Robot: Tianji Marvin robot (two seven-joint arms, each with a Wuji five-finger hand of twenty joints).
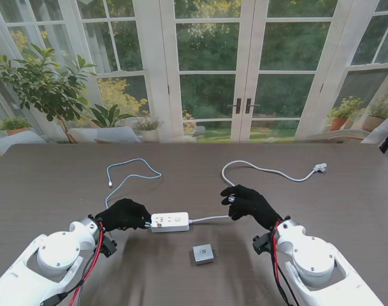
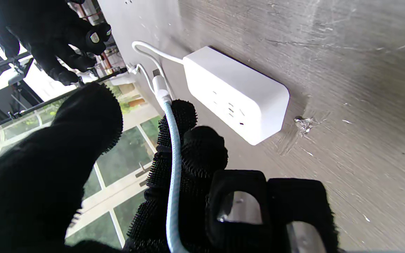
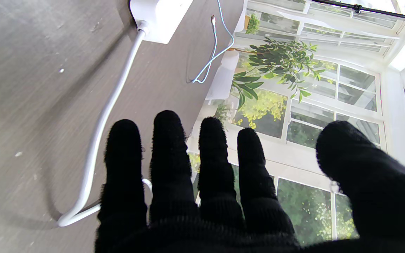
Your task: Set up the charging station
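The white power strip (image 1: 169, 222) lies flat on the dark wooden table (image 1: 47, 182), a little toward seven o'clock of the table's centre in the stand's view, its long side running across from nine to three o'clock; its white power cord (image 1: 264, 169) leaves the end at three o'clock, passes by the right hand (image 1: 250, 204), then curls away toward one o'clock and ends in a plug (image 1: 320, 168) lying well apart from the strip. The left hand (image 1: 122, 214) sits at the strip's nine o'clock end, just beside it; in the left wrist view its gloved fingers (image 2: 185, 119) are closed around a light blue braided cable (image 2: 173, 165), whose white connector (image 2: 160, 86) sticks out past the fingertips and points near the strip (image 2: 236, 95); whether the connector touches the strip cannot be told. The rest of that blue cable (image 1: 131, 171) loops on the table toward eleven o'clock of the strip, its free end (image 1: 110, 185) lying loose. The right hand hovers by the white cord at the strip's three o'clock side; the right wrist view shows its fingers (image 3: 169, 147) straight and spread, the thumb apart, holding nothing, with the cord (image 3: 100, 126) running alongside them. A small grey square charger block (image 1: 204, 254) rests at five o'clock of the strip, near it but not touching.
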